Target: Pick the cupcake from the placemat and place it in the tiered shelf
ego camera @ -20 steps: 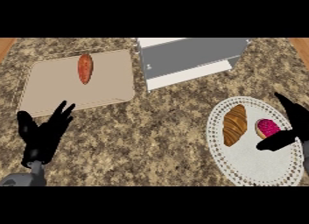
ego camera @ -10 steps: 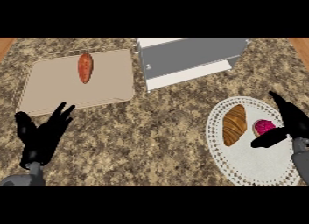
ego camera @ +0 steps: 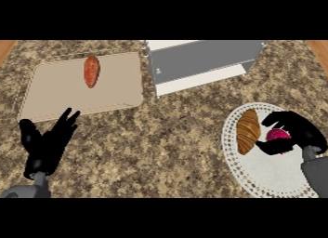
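The cupcake [ego camera: 277,135] is pink and sits on the round white placemat [ego camera: 262,172], near the middle of its right side. The placemat has a lacy rim and lies on the speckled stone counter [ego camera: 173,135].

The right hand [ego camera: 295,132] is black and is over the placemat, right at the cupcake. Its fingers curl over the top of the cupcake and its thumb comes in from below, so the cupcake shows between them. The fingers and thumb are bent round the cupcake. The hand hides part of the cupcake. The cupcake is on the placemat, not lifted that I can see. The grey arm of this hand comes up from the lower right corner of the placemat.

A brown croissant [ego camera: 248,131] lies on the placemat too, just to the left of the cupcake. It is long and points up and down. It is close to the hand's thumb, but I cannot tell if they touch.

The tiered shelf [ego camera: 204,62] is grey and white. It stands well away from the placemat, up and to the left of it, at the far edge of the counter.

A tan cutting board [ego camera: 118,90] lies far to the left of the placemat, past the shelf. An orange sweet potato [ego camera: 91,71] lies on the board, near its top.

The left hand [ego camera: 48,142] is far to the left of the placemat, below the board. Its fingers are straight, spread apart and point up. It holds nothing.
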### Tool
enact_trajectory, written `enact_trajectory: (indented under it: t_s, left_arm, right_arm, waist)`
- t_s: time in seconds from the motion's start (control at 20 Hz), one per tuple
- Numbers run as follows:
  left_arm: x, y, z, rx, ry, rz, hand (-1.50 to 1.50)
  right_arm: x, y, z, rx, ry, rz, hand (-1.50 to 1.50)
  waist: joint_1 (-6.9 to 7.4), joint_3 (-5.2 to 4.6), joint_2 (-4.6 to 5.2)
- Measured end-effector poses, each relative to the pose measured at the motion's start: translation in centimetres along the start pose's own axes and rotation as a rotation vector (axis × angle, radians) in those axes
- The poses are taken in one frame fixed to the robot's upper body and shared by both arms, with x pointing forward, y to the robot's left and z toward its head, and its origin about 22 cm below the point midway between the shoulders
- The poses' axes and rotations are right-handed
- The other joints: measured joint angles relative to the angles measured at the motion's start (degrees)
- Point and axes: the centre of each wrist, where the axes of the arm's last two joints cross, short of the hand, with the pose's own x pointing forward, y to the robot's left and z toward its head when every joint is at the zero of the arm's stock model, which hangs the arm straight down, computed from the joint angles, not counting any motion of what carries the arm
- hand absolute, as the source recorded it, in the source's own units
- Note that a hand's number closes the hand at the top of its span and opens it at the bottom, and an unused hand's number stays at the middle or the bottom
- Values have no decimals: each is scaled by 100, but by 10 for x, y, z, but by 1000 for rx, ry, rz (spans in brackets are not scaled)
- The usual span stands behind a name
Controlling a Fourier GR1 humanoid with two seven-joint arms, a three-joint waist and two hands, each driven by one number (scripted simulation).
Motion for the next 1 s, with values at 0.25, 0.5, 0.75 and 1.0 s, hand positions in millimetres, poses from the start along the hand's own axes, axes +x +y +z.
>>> enact_trajectory:
  t_s: [0.25,0.5,0.75,1.0]
  left_arm:
    - [-1,2,-2,0,9,6,0]
    - [-1,1,0,8,14,9,0]
    - [2,-7,-1,-11,2,-3,0]
    - [-2,-4,1,-11,10,-2,0]
  right_arm:
    - [3,16,0,-4,-71,-33,150]
    - [17,23,22,-50,-179,-39,150]
    - [102,49,40,45,-454,33,150]
    - [182,52,86,49,-685,13,150]
  waist:
    - [-19,3,-10]
    - [-58,7,-1]
    - [83,0,18]
    - [30,5,1]
